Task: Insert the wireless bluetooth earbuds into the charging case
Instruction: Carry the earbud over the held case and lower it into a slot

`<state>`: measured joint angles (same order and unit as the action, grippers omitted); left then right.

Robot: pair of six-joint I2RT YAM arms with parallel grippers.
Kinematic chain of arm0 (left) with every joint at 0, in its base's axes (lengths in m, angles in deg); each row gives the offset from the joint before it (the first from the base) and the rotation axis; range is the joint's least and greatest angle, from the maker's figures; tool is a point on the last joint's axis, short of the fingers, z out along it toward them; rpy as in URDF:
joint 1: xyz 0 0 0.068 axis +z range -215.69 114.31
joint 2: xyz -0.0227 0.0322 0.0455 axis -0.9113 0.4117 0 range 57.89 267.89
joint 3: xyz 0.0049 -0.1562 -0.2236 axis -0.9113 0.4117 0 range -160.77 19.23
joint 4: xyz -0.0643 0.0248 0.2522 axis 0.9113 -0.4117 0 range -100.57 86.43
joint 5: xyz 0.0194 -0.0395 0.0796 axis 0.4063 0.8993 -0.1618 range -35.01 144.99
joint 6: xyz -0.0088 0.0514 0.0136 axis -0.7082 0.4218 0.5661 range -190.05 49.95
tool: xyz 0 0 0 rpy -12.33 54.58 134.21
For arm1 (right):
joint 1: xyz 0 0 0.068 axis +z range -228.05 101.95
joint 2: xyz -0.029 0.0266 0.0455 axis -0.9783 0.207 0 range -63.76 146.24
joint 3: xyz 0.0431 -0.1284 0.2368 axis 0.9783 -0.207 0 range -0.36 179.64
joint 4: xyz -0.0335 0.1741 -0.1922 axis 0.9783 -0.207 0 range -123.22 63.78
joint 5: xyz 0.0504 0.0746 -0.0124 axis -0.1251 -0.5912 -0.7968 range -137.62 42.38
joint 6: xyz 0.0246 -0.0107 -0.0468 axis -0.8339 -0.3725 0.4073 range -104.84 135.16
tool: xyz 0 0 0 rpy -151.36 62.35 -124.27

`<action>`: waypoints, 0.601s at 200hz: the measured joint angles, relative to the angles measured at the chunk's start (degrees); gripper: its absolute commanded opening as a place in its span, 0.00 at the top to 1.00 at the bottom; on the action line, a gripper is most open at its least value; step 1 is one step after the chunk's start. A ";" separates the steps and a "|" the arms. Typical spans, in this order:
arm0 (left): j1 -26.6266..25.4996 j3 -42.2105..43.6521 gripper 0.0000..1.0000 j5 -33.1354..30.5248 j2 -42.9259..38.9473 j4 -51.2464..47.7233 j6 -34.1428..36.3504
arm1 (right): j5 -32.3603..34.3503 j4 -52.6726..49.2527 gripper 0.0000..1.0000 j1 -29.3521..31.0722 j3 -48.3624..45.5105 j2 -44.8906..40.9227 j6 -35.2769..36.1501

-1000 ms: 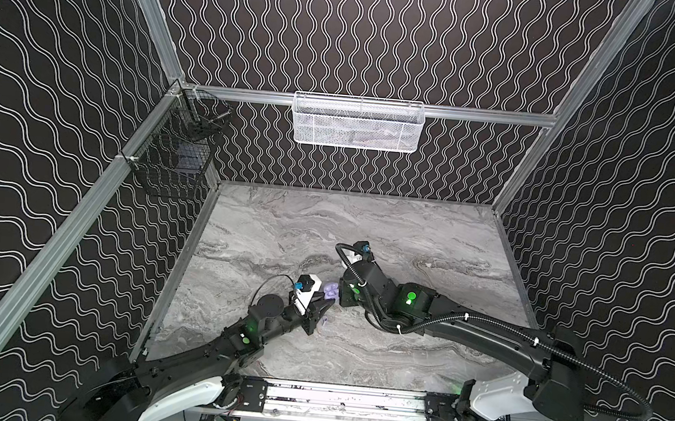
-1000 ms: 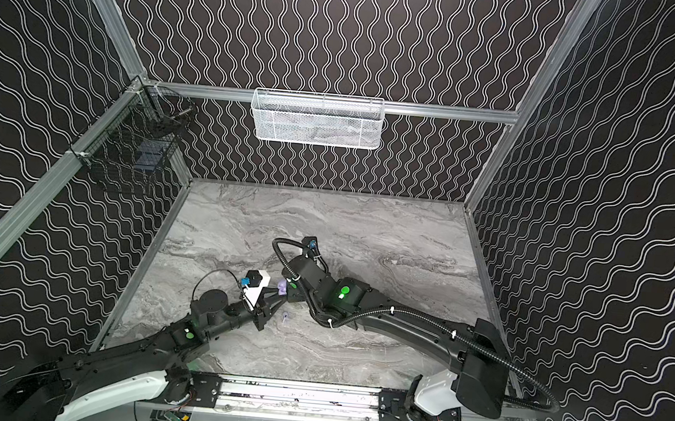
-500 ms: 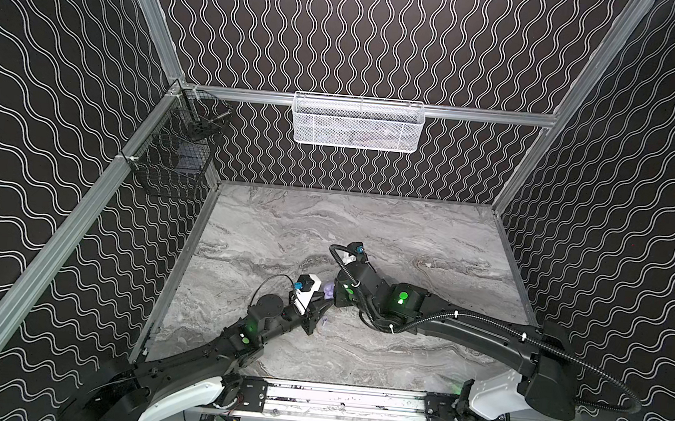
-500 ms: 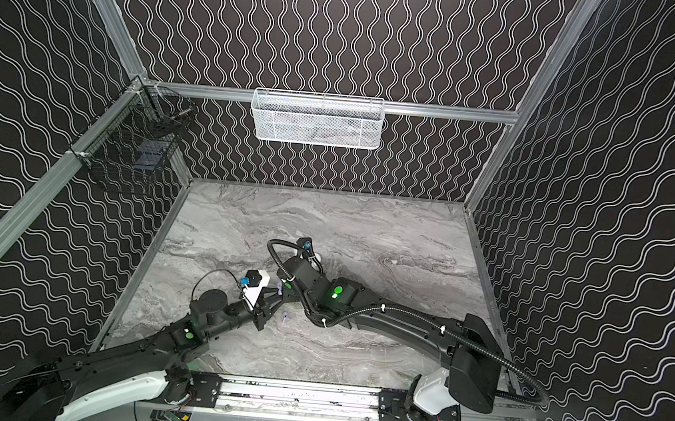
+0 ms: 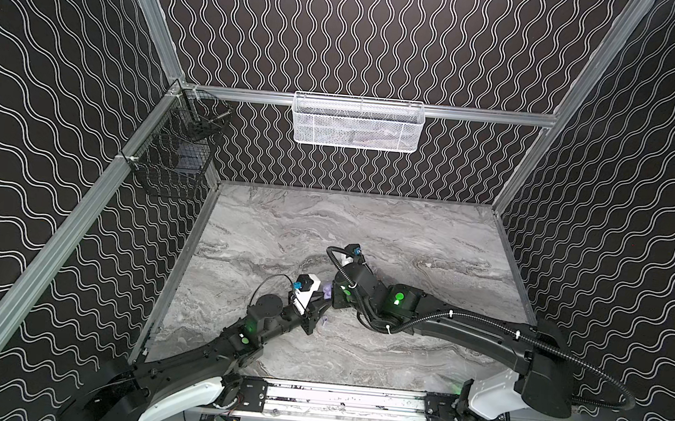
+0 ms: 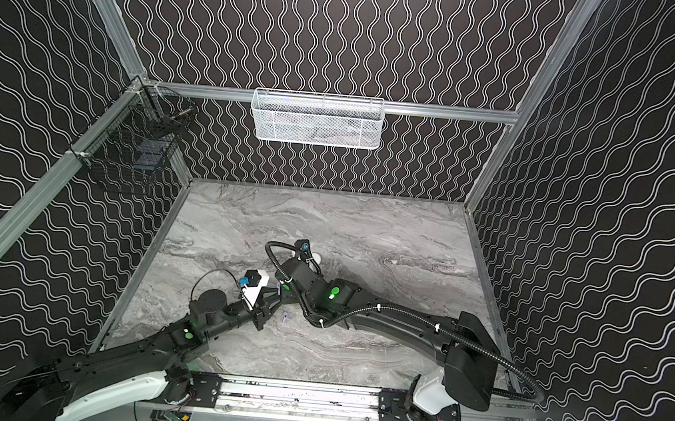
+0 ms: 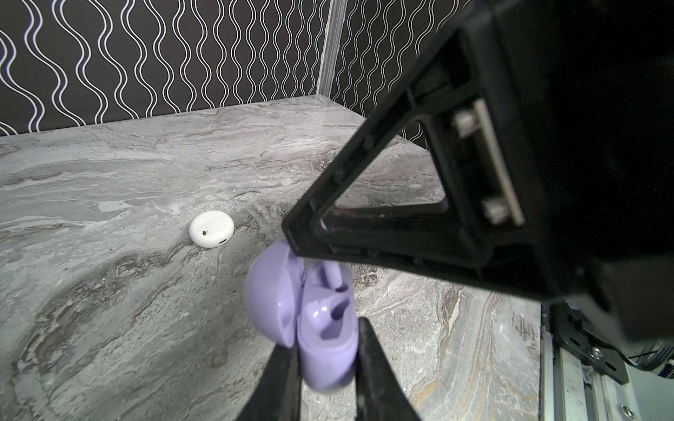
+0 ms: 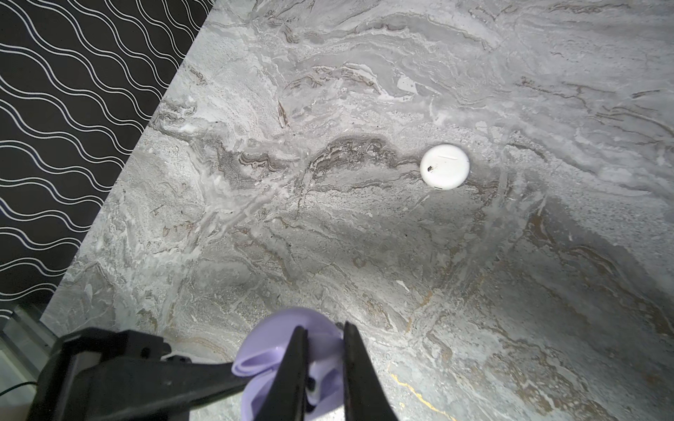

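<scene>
Left gripper (image 7: 328, 350) is clamped on one open lavender case (image 7: 270, 299); right gripper (image 8: 324, 330) is pinched on one lavender earbud (image 7: 333, 279) at its socket. A second lavender earbud (image 6: 284, 317) is seen loose beside the left gripper, one closed white case (image 8: 445, 166) beyond.

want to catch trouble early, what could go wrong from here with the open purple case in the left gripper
1. The left gripper clamps the open lavender case near one end only; pressure from the shut right gripper at its rim could twist it loose.
2. A loose lavender earbud lies on the table beside the left gripper and could get knocked away.
</scene>
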<state>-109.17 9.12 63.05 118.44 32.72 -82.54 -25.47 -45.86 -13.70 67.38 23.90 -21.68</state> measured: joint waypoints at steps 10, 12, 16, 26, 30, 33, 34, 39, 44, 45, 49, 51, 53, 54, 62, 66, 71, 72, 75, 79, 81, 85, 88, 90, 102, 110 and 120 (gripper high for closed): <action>0.00 0.00 1.00 -0.02 -0.04 0.00 -0.09 | -0.11 0.17 0.94 0.00 0.00 0.00 0.00; 0.00 0.00 1.00 -0.07 -0.07 0.00 -0.24 | -0.15 0.20 0.94 0.02 0.00 0.00 0.00; 0.02 0.00 1.00 -0.07 -0.09 0.02 -0.59 | -0.20 0.24 0.94 0.02 -0.02 0.00 0.00; 0.04 0.00 1.00 -0.07 -0.11 0.02 -0.66 | -0.31 0.24 0.94 0.04 -0.02 0.00 0.00; 0.04 0.00 1.00 -0.07 -0.11 0.02 -0.66 | -0.39 0.24 0.94 0.04 -0.07 0.00 0.00; 0.04 0.00 1.00 -0.04 -0.11 0.02 -0.66 | -0.42 0.24 0.94 0.04 -0.11 0.00 0.00; 0.04 0.00 1.00 -0.04 -0.11 0.02 -0.66 | -0.42 0.24 0.94 0.04 -0.11 0.00 -0.02; 0.04 0.00 1.00 -0.04 -0.15 0.00 -0.66 | -0.44 0.24 0.94 0.04 -0.11 0.00 -0.02; 0.07 0.02 1.00 -0.04 -0.17 0.00 -0.66 | -0.48 0.24 0.94 0.04 -0.13 0.00 -0.02; 0.07 0.02 1.00 -0.04 -0.17 0.00 -0.66 | -0.50 0.24 0.94 0.04 -0.13 0.00 -0.02; 0.09 0.02 1.00 -0.04 -0.20 0.00 -0.66 | -0.55 0.24 0.94 0.07 -0.13 0.00 -0.02; 0.11 0.02 1.00 -0.04 -0.20 0.00 -0.66 | -0.59 0.24 0.94 0.07 -0.13 0.00 -0.02; 0.11 0.02 1.00 -0.04 -0.22 0.00 -0.66 | -0.61 0.26 0.94 0.07 -0.13 0.00 -0.02; 0.13 0.02 1.00 -0.07 -0.22 0.00 -0.66 | -0.61 0.26 0.94 0.07 -0.13 0.00 -0.02; 0.13 0.02 1.00 -0.07 -0.24 0.00 -0.66 | -0.66 0.28 0.94 0.09 -0.17 0.00 -0.02; 0.15 0.02 1.00 -0.07 -0.26 0.00 -0.66 | -0.70 0.28 0.94 0.13 -0.22 0.00 -0.02; 0.17 0.04 1.00 -0.07 -0.26 0.00 -0.66 | -0.79 0.26 0.94 0.13 -0.22 0.00 -0.02; 0.17 0.04 1.00 -0.07 -0.26 0.00 -0.66 | -0.81 0.26 0.94 0.13 -0.22 0.00 -0.02; 0.22 0.04 1.00 -0.07 -0.26 0.00 -0.66 | -0.83 0.26 0.94 0.13 -0.22 -0.02 -0.02; 0.24 0.07 1.00 -0.04 -0.26 0.00 -0.68 | -0.83 0.26 0.94 0.13 -0.22 -0.02 -0.02; 0.26 0.07 1.00 -0.07 -0.28 0.00 -0.66 | -0.83 0.28 0.94 0.13 -0.22 -0.02 -0.02; 0.28 0.07 1.00 -0.07 -0.31 0.00 -0.68 | -0.83 0.28 0.94 0.15 -0.24 -0.02 -0.02; 0.28 0.07 1.00 -0.07 -0.35 0.00 -0.68 | -0.85 0.28 0.94 0.15 -0.24 -0.02 -0.02; 0.31 0.07 1.00 -0.07 -0.37 0.00 -0.68 | -0.85 0.28 0.94 0.17 -0.24 -0.02 -0.02; 0.33 0.07 1.00 -0.04 -0.39 0.00 -0.68 | -0.83 0.28 0.94 0.22 -0.26 -0.02 -0.02; 0.35 0.07 1.00 -0.04 -0.39 0.00 -0.68 | -0.85 0.28 0.94 0.22 -0.26 -0.02 -0.02; 0.35 0.07 1.00 -0.04 -0.44 0.00 -0.68 | -0.85 0.28 0.94 0.26 -0.26 -0.02 -0.02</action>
<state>-108.82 9.19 63.00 118.00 32.72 -83.22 -26.32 -45.57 -13.43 67.12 23.88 -21.70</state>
